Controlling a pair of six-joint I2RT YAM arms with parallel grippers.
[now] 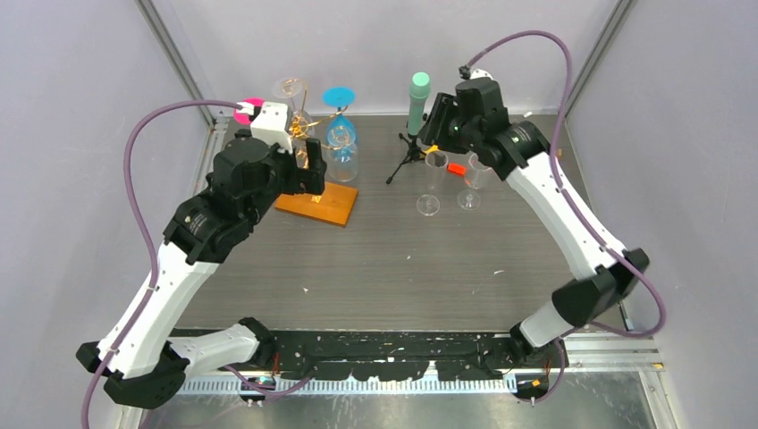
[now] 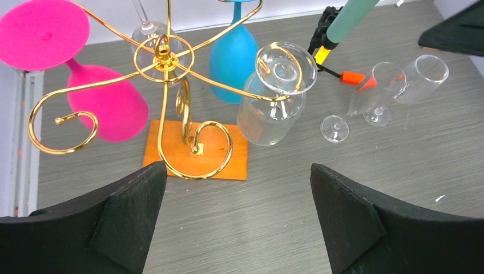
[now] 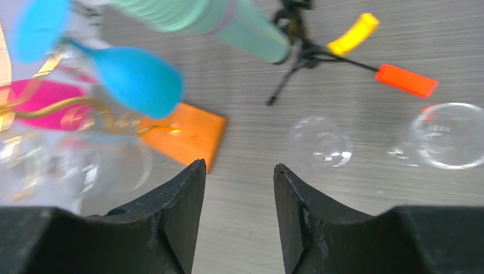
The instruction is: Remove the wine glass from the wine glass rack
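The clear wine glass [image 2: 268,117] hangs bowl-down, stem vertical, on the rack [image 2: 164,57]; left gripper [image 2: 237,171] and right gripper [image 3: 238,171] both gape empty.

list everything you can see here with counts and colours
wine glass rack: one, gold wire on orange-brown wooden base, far left of table
pink glass: one, pink, hanging upside down on the rack
blue glass: one, blue, hanging on the rack
hanging clear glasses: two, clear, one on a near arm, one behind the stem
standing clear glasses: two, clear, upright on the table beside the tripod
cylinder on tripod: one, mint green on black legs, far centre
small pieces: two, orange and yellow, by the tripod legs
table: one, grey wood grain
left hand: one, black, open, facing the rack
right hand: one, black, open, over the standing glasses
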